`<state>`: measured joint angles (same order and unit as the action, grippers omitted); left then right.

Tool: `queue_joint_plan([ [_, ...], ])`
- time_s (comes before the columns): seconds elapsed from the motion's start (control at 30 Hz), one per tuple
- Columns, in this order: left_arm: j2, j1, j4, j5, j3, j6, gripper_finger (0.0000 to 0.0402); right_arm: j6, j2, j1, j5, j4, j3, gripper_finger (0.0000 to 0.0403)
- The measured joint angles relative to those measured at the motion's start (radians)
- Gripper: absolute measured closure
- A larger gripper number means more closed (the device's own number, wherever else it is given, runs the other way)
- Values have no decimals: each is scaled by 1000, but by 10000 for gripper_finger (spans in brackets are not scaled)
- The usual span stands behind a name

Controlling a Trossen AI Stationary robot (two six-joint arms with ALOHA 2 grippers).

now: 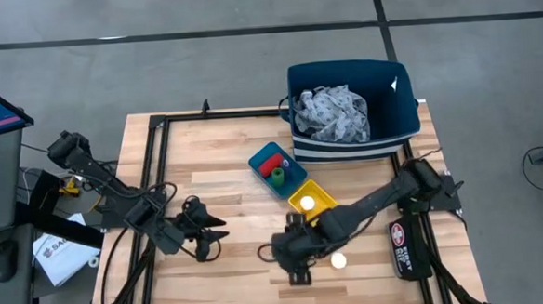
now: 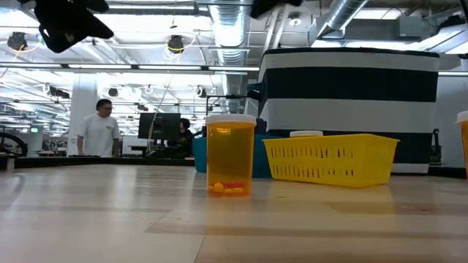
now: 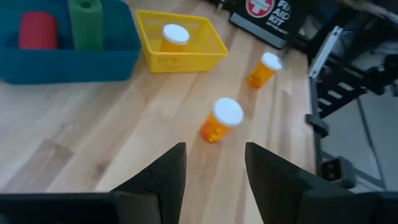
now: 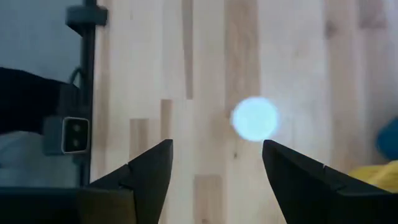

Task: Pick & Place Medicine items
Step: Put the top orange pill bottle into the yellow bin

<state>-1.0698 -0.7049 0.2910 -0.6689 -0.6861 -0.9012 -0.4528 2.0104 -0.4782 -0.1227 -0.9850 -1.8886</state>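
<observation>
Two orange white-capped pill bottles stand upright on their bases on the wooden table: one [image 3: 221, 119] under my right gripper, one [image 1: 338, 259] nearer the right edge. A third [image 1: 307, 204] stands in the yellow tray [image 1: 322, 196]. The red bottle [image 1: 272, 161] lies on its side and the green bottle [image 1: 278, 176] stands in the blue tray [image 1: 258, 158]. My right gripper [image 1: 294, 258] is open, raised and pointing down; the nearer bottle's white cap [image 4: 255, 118] shows just ahead of its fingers. My left gripper [image 1: 222, 231] is open and empty, left of the bottles. I see no small blue box.
A dark blue bin [image 1: 395, 118] holding a patterned cloth [image 1: 333, 111] stands at the far right. A first-aid pouch [image 1: 409, 247] lies at the right edge. Black frame rails run along the table's edges. A person [image 2: 99, 128] stands in the room beyond the table.
</observation>
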Motion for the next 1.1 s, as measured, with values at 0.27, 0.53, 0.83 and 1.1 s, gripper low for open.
queue_joint_plan([
  [0.27,3,5,-5,-70,0,30,245,27,26,-38,-166,303,109,152],
  [0.53,3,13,-28,-85,0,30,245,-119,26,8,-81,392,251,152],
  [0.83,3,13,-44,-85,0,29,245,-33,25,50,-42,398,272,152],
  [1.1,3,12,-46,-85,0,30,245,67,25,59,-72,394,272,152],
])
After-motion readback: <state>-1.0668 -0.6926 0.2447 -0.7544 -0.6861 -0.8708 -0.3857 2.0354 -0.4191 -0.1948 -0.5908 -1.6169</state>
